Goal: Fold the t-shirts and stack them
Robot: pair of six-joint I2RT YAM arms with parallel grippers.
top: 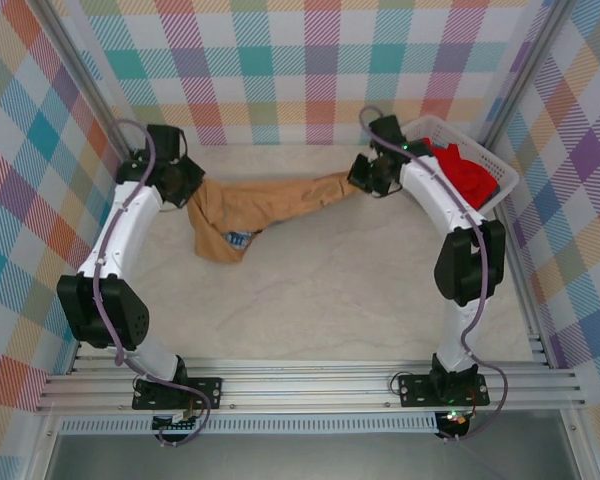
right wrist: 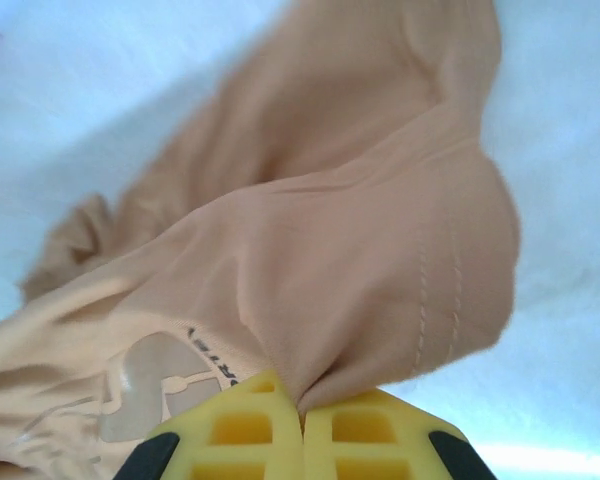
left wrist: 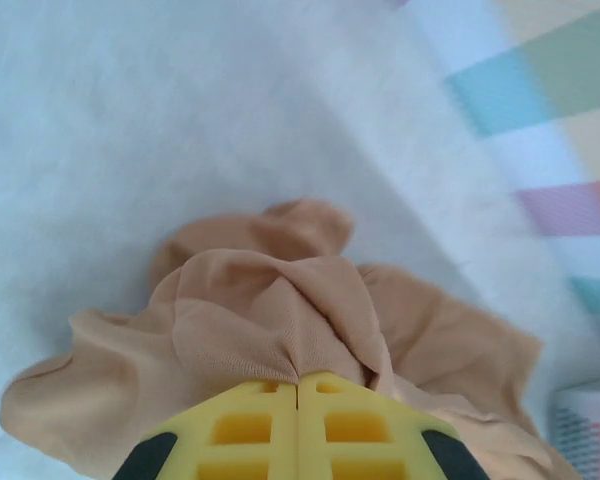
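- Tan-orange cloth t-shirt (top: 270,200) is strung as a twisted band across the upper middle of the top view. Its nearest part sags in a clump at left centre, with a blue print (top: 238,240) just showing.
- Risk: the clump lies on the pale marbled table (top: 330,300). Any drag would likely tuck it under, so the shirt lands roped rather than flat.
- Left gripper (top: 190,192) is clamped on a gathered wad at the band's left end. In the left wrist view its yellow fingers (left wrist: 250,430) meet, with cloth bulging above them.
- Right gripper (top: 365,178) is closed on a stitched hem edge at the right end.
- Risk: both holds take only small bunches. Pulling them apart may slip one free.
- Upper right: white plastic lattice basket (top: 505,185) holds a bright red cloth t-shirt (top: 470,170). The right arm crosses in front of the basket, close to its rim, and could nudge it. It also blocks the reach to the red shirt.
- Checked pastel wall (top: 300,60) stands beyond both grippers. There is probably little room to retreat.
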